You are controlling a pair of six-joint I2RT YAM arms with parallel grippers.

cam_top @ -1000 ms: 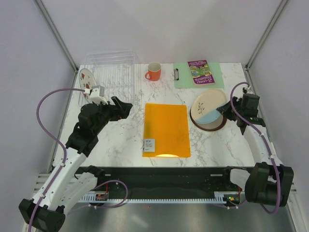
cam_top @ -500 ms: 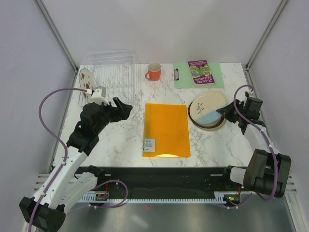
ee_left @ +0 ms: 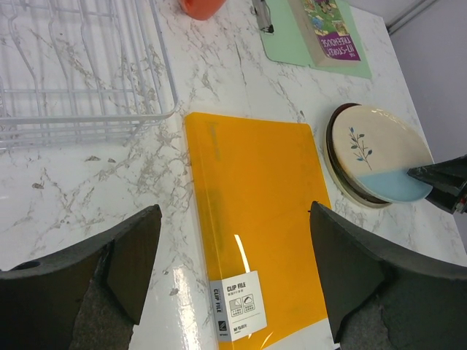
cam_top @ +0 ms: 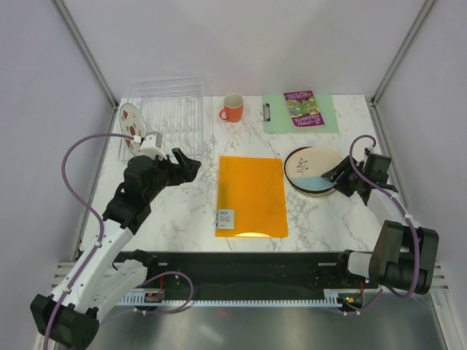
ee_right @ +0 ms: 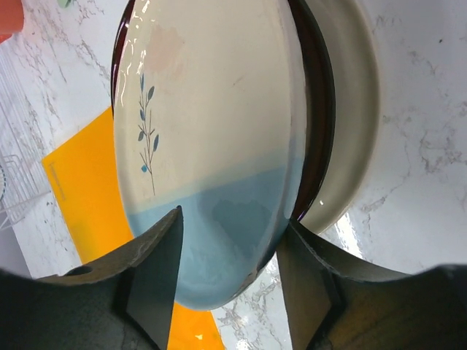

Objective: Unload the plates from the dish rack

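**Plates, four.**
- One white plate with red fruit marks [cam_top: 130,119] stands upright at the left end of the dish rack [cam_top: 172,100], beyond and to the left of the left gripper [cam_top: 187,162].
- Three lie stacked, the top one tilted, directly ahead of the right gripper [ee_right: 232,222]:
  - top: sprig plate [ee_right: 211,146], cream and pale blue;
  - middle: maroon-rimmed plate [ee_right: 318,109];
  - bottom: cream plate [ee_right: 359,109].

**Rack, one.** All its other slots are vacant.

**Other items, one each.**
- Orange folder [cam_top: 252,195], flat between the two grippers.
- Orange mug [cam_top: 232,108] and green clipboard [cam_top: 277,115] carrying a booklet [cam_top: 303,109], both beyond the folder.

**Left arm.** Elbow bent, with the wrist aimed rightward over the marble table [cam_top: 182,211]. Its fingers are spread and hold nothing.

**Right arm.** Folded low, with the wrist aimed leftward. Its fingers are spread, and the sprig plate's blue edge shows between them.
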